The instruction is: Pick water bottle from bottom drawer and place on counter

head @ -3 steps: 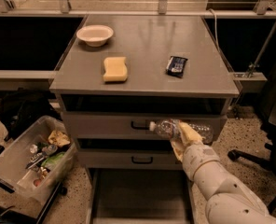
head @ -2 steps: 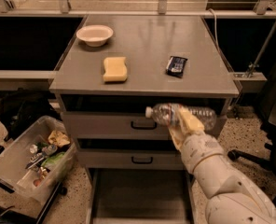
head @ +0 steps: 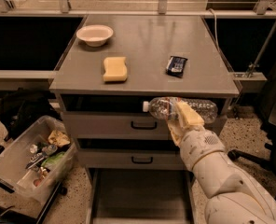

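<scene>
Gripper (head: 184, 118) is clamped on the water bottle (head: 160, 109) around its middle, holding it just below the front edge of the counter (head: 142, 45) and towards the right. The bottle lies roughly level, cap to the left, in front of the gap under the counter top. The arm rises from below the counter's front, over the open bottom drawer (head: 138, 195), whose floor shows bare.

Assessment: the lift is in hand and placing is not yet done. To do it well, the bottle should be raised until it is fully above the counter's edge before any forward travel, or it may strike the lip. A bare patch at the counter's front, between the sponge (head: 115, 69) and the snack packet (head: 176, 65), looks the safest landing place. Being round, the bottle may roll if released on its side.

Change noted: a second ago the bottle was lower, against the upper drawer's face; it now sits higher, close under the counter's edge.
</scene>
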`<state>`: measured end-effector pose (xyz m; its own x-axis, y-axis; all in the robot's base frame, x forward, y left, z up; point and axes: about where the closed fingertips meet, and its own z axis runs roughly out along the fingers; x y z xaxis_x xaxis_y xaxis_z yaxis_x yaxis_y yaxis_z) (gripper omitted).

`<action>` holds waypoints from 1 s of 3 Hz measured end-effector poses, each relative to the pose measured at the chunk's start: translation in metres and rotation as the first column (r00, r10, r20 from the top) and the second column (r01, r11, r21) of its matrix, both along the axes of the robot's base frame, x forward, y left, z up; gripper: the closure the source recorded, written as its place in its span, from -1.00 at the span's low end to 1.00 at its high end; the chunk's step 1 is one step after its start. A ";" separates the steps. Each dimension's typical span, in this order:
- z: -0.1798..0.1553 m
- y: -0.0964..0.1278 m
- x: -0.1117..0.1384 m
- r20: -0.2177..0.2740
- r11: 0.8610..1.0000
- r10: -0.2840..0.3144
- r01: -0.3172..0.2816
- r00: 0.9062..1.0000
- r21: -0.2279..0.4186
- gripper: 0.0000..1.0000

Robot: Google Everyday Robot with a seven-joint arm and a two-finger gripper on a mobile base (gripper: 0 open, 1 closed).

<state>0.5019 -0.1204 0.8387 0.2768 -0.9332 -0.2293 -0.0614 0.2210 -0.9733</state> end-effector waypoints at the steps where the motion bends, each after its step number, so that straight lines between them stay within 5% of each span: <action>1: 0.029 0.007 0.009 0.056 1.000 0.000 0.002 0.998 -0.024 1.00; 2: 0.048 0.012 0.015 0.093 0.999 0.000 0.004 0.996 -0.039 1.00; 3: 0.110 0.031 0.034 0.160 0.999 0.023 -0.015 0.987 -0.051 1.00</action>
<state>0.5362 -0.0898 0.9485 0.3243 -0.9364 -0.1344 0.0922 0.1727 -0.9806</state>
